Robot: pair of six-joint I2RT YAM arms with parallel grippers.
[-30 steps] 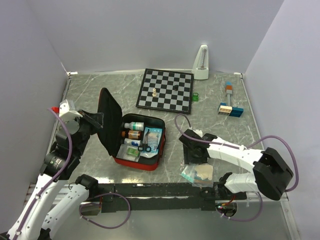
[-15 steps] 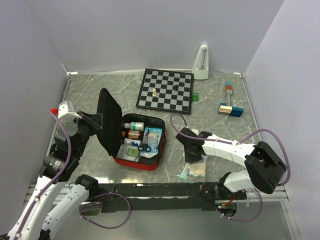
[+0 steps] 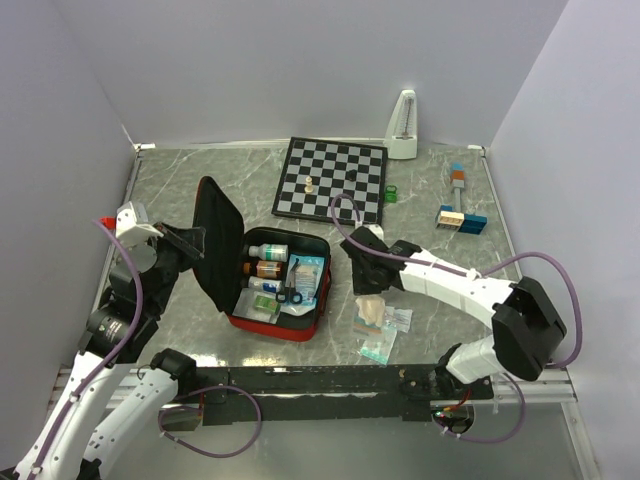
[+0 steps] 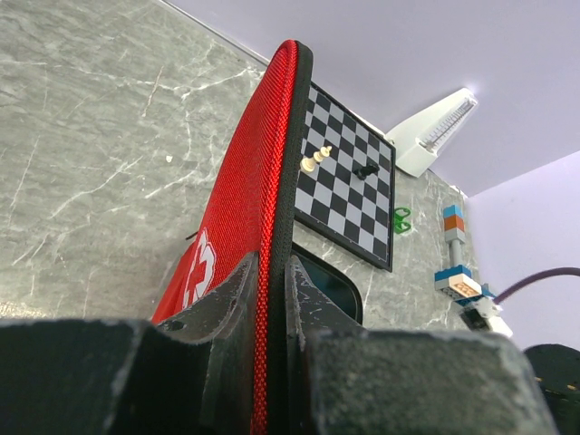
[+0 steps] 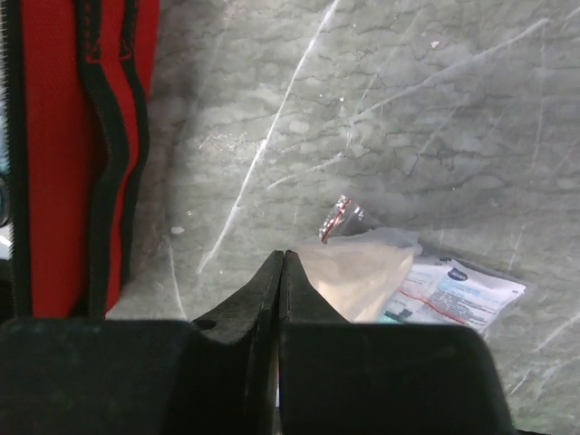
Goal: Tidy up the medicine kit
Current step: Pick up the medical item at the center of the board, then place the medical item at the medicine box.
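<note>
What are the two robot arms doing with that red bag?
They are tidying a medicine kit. The left gripper pinches its lid and holds it up, so the kit stands open with bottles and scissors inside. The right gripper is shut, its tips at a clear packet with something beige in it, beside the kit. Whether it really grips the packet is hard to tell.

Left gripper (image 4: 272, 269), raised, clamps narrowly; right arm (image 3: 450, 285) reaches forward, right gripper (image 5: 283, 258) fully closed.
</note>
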